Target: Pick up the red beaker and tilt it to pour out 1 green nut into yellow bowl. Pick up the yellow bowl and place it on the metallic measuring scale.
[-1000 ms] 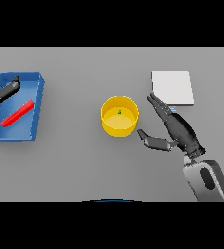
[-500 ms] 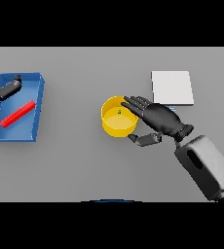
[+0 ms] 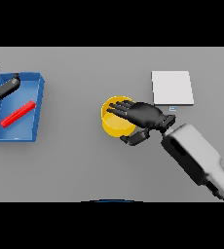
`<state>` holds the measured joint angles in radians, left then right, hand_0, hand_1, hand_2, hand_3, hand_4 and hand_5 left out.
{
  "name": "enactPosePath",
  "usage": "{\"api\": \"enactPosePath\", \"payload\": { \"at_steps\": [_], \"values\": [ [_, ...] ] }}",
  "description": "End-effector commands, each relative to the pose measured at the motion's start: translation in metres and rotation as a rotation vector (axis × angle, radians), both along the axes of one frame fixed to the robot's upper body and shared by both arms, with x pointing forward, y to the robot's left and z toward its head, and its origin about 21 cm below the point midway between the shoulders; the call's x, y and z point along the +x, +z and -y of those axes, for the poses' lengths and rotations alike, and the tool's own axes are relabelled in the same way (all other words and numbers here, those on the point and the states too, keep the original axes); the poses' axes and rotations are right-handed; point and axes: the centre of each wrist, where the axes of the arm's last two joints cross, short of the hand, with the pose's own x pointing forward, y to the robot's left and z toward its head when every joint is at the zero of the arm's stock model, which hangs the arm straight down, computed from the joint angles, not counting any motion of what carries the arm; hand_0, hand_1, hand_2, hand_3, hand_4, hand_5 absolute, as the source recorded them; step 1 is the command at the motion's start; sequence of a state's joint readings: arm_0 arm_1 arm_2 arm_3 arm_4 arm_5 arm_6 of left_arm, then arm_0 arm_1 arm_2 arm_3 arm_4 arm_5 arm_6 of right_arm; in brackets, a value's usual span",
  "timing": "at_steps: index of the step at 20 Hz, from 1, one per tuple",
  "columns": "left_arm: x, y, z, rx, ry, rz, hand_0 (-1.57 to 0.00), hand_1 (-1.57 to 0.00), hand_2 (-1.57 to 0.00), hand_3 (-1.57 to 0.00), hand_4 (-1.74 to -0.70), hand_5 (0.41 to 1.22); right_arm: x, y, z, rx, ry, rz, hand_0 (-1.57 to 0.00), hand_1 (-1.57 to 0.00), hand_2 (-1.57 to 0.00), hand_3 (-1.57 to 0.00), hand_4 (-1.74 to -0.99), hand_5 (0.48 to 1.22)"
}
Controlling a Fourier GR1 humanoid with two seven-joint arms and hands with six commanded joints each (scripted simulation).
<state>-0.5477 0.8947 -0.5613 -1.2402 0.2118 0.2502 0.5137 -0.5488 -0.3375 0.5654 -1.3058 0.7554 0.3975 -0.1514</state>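
Note:
The yellow bowl (image 3: 113,124) stands at the middle of the table. My right hand (image 3: 145,115) lies over its right half, open, with straight fingers reaching across the bowl's mouth and the thumb (image 3: 135,139) outside the rim at the near side. The bowl's inside is mostly hidden by the hand. The red beaker (image 3: 18,114) lies on its side in the blue tray (image 3: 39,108) at the left. My left hand (image 3: 5,88) hovers open over the tray's far left corner. The flat metallic scale (image 3: 171,87) lies just right of the bowl, beyond my right wrist.
The blue tray takes up the table's left side. Bare grey table (image 3: 80,165) runs between the tray and the bowl and along the near edge.
My right hand has swung left from beside the bowl to over it, fingers now across its mouth. The left hand has barely shifted.

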Motion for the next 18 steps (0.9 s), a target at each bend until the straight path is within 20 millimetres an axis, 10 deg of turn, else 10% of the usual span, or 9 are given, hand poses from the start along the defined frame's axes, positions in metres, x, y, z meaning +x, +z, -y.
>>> {"api": "enactPosePath", "payload": {
  "at_steps": [1,15,18],
  "values": [
    [0.0,-0.003,-0.002,-0.001,-0.004,-0.006,0.0,0.0,0.0,0.0,-0.79,0.732,0.002,0.001,0.004,-0.011,0.01,-0.008,0.0,0.0,0.0,0.0,-1.25,0.681],
    [-0.002,-0.001,-0.002,0.006,-0.011,0.011,0.0,0.0,0.0,0.0,-0.79,0.725,0.011,-0.013,-0.026,-0.208,0.034,-0.062,-0.02,-0.04,-0.07,-0.09,-1.339,0.784],
    [-0.001,0.0,-0.004,0.005,-0.006,0.01,0.0,0.0,0.0,0.0,-0.79,0.723,0.01,-0.013,-0.022,-0.223,0.066,-0.069,-0.51,-0.44,-0.39,-0.36,-1.425,0.964]
  ]
}}
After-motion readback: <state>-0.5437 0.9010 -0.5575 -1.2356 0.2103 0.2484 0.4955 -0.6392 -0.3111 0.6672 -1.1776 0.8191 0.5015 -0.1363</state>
